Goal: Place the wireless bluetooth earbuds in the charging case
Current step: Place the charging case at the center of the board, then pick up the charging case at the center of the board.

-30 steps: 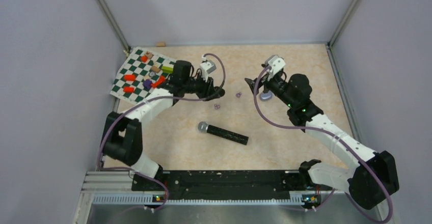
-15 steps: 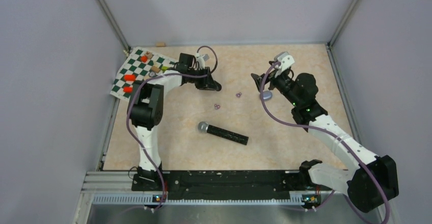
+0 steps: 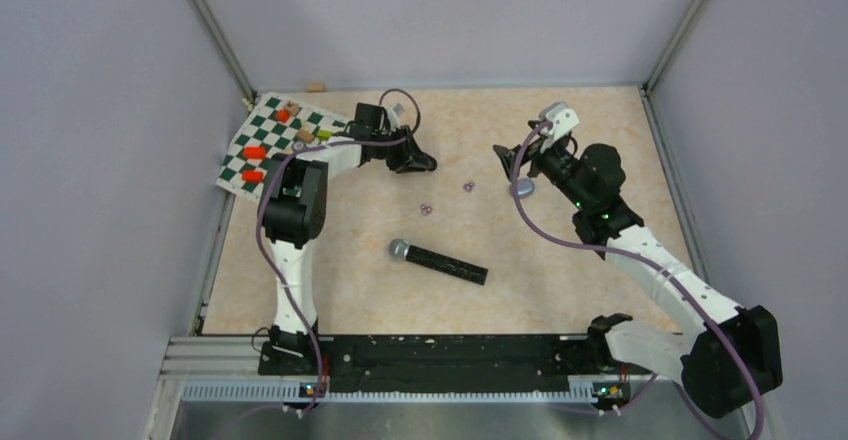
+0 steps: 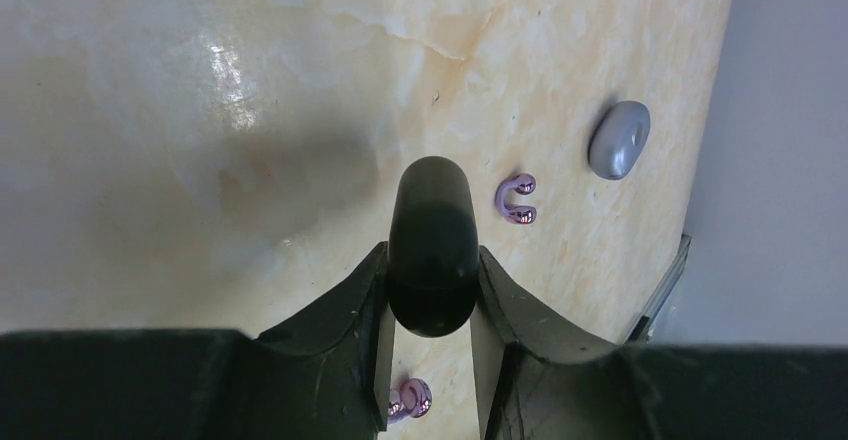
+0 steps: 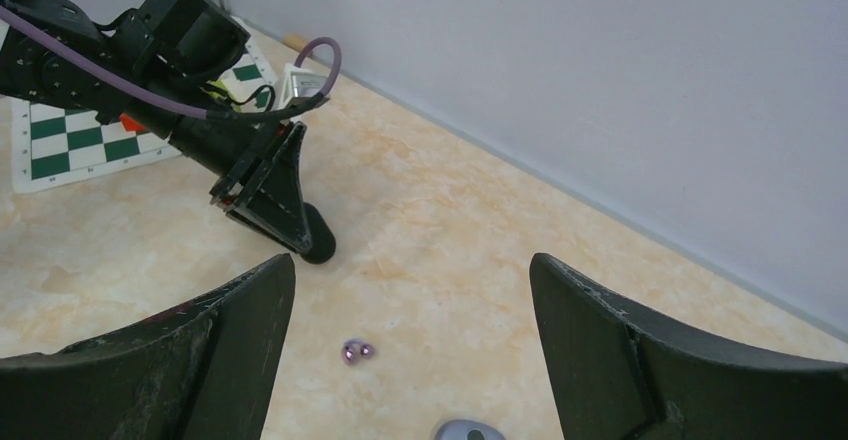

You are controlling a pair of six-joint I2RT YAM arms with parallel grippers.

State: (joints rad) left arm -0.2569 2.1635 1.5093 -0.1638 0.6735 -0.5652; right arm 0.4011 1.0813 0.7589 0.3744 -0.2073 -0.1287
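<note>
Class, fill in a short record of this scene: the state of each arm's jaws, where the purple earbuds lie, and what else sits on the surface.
left jaws: shut on a black rounded object
right jaws: open, holding nothing, close to the grey oval case
purple earbuds: two, lying loose and apart; the other is nearer the microphone
microphone: lying on its side, mid-surface
chessboard mat: far left corner, small coloured blocks on it

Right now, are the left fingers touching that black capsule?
Touching. Left wrist view: both left fingers press the black capsule at its sides, no gap.
</note>
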